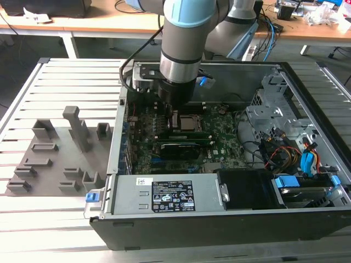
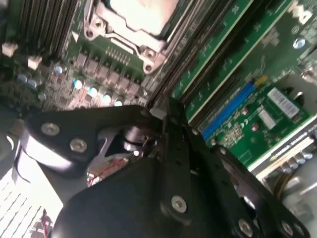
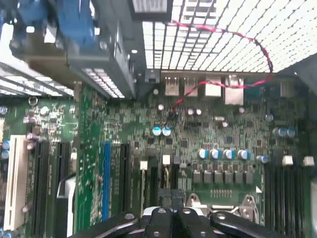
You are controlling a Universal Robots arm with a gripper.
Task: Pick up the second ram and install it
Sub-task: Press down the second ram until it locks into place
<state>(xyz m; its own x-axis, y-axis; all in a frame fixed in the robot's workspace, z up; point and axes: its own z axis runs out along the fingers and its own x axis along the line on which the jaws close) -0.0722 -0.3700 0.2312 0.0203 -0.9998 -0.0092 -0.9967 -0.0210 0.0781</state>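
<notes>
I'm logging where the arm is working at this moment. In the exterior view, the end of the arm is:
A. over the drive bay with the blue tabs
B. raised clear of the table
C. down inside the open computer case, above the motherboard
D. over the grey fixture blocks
C: the arm reaches down into the open case, just above the memory slots on the motherboard.

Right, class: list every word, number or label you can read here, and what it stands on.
Black label on the metal cover: print too small to read.
White sticker beside it: too small to read.
Pale sticker on the green board, second wrist view: blurred.
No text is legible.
</notes>
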